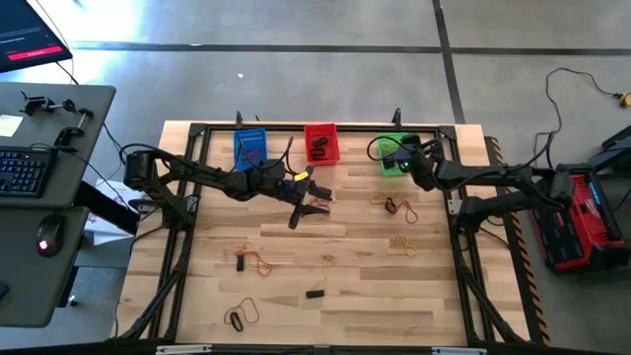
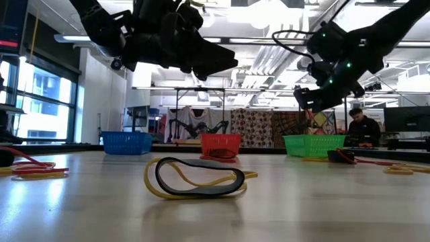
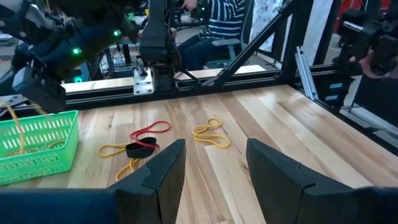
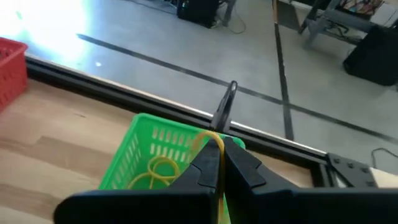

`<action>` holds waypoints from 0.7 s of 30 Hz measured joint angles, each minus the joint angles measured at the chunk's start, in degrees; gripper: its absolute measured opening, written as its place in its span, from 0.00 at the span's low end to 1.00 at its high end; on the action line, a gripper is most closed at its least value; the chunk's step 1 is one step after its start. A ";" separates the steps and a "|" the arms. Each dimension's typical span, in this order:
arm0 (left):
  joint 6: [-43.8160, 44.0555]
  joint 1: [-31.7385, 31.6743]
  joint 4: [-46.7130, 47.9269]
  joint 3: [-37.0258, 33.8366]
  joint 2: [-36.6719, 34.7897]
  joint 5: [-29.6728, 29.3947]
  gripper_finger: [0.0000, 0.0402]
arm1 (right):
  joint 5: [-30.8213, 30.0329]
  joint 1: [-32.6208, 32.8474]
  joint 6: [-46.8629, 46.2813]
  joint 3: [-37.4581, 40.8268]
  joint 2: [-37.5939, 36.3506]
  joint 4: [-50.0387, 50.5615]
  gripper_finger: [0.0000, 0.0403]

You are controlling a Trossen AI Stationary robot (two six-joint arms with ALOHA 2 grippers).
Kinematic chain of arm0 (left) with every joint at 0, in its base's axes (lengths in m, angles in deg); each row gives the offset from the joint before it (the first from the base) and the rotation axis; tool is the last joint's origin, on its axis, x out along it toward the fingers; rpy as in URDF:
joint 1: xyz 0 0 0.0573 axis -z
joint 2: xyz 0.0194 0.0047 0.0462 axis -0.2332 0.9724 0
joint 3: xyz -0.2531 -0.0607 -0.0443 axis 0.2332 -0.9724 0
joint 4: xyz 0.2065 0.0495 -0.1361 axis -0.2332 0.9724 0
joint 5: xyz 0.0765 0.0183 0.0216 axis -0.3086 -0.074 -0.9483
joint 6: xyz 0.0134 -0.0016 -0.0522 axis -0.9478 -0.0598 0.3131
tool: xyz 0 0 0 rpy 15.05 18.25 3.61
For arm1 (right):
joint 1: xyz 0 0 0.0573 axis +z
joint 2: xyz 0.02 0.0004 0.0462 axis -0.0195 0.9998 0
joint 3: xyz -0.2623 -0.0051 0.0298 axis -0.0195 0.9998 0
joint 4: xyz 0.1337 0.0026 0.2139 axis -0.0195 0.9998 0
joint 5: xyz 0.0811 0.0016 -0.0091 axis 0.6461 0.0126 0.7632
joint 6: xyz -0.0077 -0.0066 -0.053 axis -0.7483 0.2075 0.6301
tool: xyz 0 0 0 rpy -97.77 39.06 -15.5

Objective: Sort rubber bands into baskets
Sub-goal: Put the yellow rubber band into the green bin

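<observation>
Yellowish rubber band (image 4: 214,152) is held pinched between the closed fingers of the right gripper (image 4: 219,163) directly above the green basket (image 4: 152,155); the drop step is judged in hand, calling next for release. Left gripper (image 3: 214,168) hangs parted, empty, mid-table.

yellow band shows plainly in front of the right pincer (image 4: 219,163) fingers; green basket (image 4: 149,149) is running off-frame.

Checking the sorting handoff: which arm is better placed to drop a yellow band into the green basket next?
The right: its gripper is shut on a yellow band directly above the green basket. The left gripper hangs open and empty mid-table.
</observation>
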 joint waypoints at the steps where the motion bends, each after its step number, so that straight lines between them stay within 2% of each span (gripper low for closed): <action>1: 0.00 0.00 0.00 0.00 0.00 0.00 0.41 | 0.30 -0.24 0.02 0.37 0.00 -1.23 0.00; 8: -0.35 0.00 -0.18 0.00 0.10 0.28 0.41 | 3.88 -2.55 0.07 1.28 0.17 -5.61 0.00; 21: 1.66 0.00 -9.92 -0.02 7.67 0.67 0.41 | 17.62 -8.52 -1.61 1.32 8.77 -6.64 0.00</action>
